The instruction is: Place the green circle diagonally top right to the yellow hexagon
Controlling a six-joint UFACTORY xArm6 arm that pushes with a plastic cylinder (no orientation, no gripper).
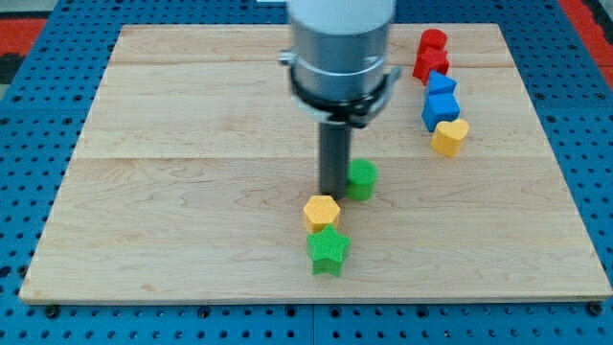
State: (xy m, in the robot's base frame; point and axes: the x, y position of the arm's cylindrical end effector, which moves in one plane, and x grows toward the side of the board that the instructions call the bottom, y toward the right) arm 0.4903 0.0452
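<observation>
We carry no pincer, only a rod; my tip (333,189) touches the green circle (362,179) on its left. That circle sits up-right of the yellow hexagon (322,212) on the worktop (172,192).

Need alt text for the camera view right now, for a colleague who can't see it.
My tip sits just left of the green circle, which lies up and right of the yellow hexagon; a green star touches the hexagon from below.
</observation>
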